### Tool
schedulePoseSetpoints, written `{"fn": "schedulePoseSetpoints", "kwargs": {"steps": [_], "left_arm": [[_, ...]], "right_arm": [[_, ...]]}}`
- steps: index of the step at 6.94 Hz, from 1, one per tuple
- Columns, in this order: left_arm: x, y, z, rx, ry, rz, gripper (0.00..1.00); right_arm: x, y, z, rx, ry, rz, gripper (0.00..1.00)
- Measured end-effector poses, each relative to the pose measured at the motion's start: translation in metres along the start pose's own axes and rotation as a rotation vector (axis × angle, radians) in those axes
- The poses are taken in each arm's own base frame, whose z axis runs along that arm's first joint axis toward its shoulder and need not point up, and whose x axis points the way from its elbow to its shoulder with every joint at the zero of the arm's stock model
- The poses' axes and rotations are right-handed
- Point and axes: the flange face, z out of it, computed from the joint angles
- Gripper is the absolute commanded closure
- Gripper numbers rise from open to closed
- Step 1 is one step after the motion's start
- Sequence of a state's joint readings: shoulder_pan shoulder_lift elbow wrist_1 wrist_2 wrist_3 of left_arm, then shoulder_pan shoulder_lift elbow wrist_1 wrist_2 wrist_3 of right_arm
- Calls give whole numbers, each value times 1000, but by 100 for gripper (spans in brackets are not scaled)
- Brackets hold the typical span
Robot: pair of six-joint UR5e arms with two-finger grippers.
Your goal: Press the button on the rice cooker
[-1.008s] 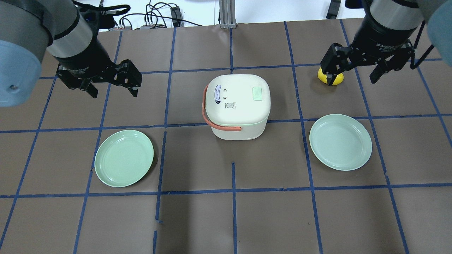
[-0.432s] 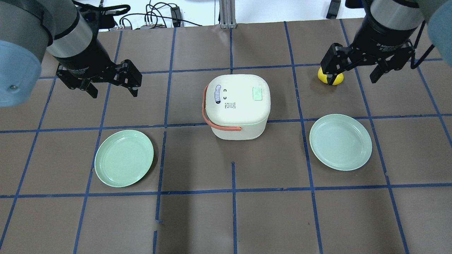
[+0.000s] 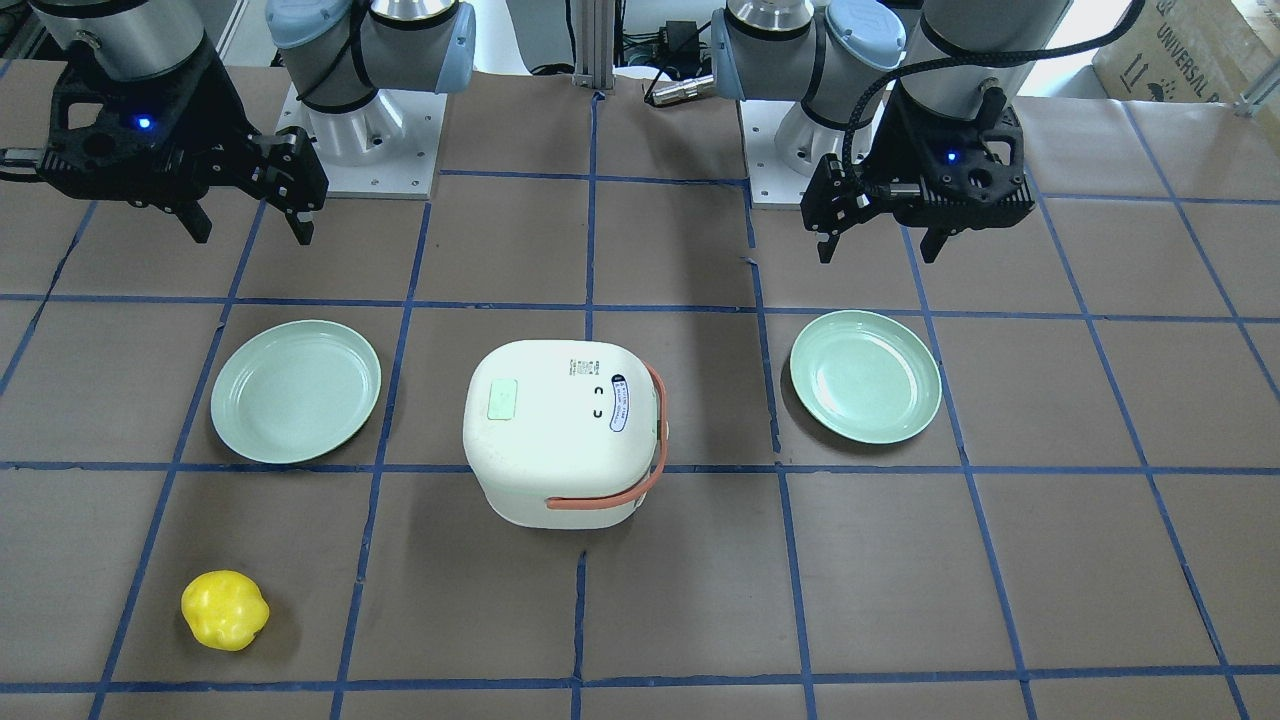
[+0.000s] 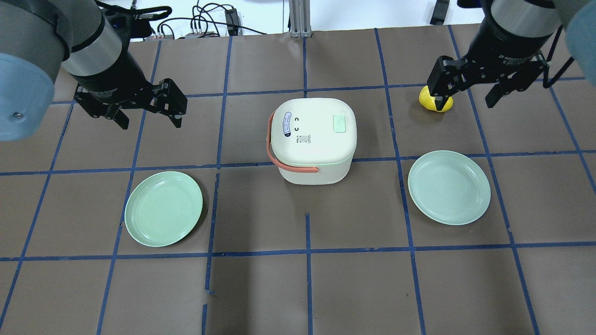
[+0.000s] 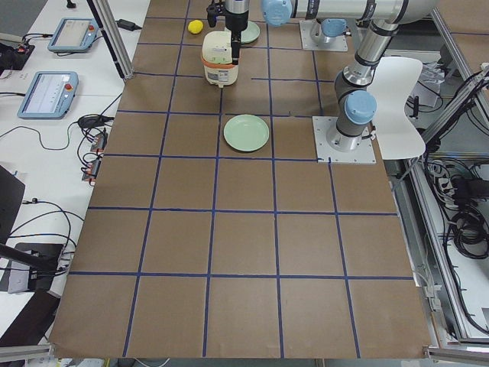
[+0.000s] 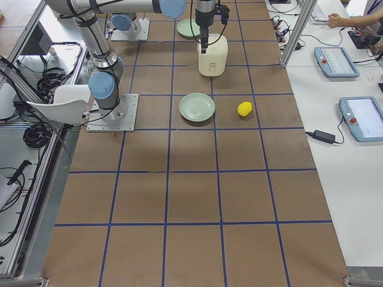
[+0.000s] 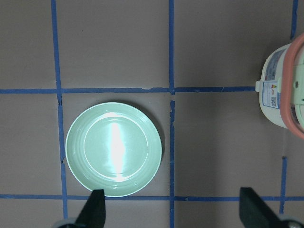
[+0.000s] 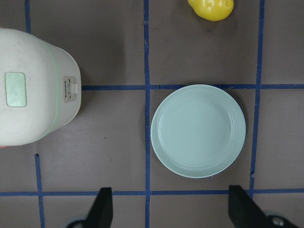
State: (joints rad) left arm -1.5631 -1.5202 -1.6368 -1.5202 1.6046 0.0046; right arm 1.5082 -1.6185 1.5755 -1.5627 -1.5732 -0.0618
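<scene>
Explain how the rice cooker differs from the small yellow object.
The rice cooker is cream-white with an orange handle; the yellow object is all yellow. The cooker is far larger and boxy; the yellow object is small and lumpy. The cooker stands centrally; the yellow object lies towards the robot's right. Both rest on the table, ungripped.

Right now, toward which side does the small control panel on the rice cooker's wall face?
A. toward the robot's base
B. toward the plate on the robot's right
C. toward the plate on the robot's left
B: in the right wrist view the control panel sits on the wall of the rice cooker that faces the plate on the robot's right.
</scene>
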Motion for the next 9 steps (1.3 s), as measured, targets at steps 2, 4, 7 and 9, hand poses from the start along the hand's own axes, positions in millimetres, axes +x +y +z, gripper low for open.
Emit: {"fn": "schedulePoseSetpoints", "kwargs": {"steps": [2,4,7,9], "left_arm": [[0,0,0,0,0,0,0],[0,0,0,0,0,0,0],[0,0,0,0,0,0,0],[0,0,0,0,0,0,0]], "right_arm": [[5,-6,-7,34,-27,15,91],[5,-9,-11,47,-47,18,95],[2,-18,-15,59,-88,19,96],[-4,-27,-12,54,-132,15,96]]}}
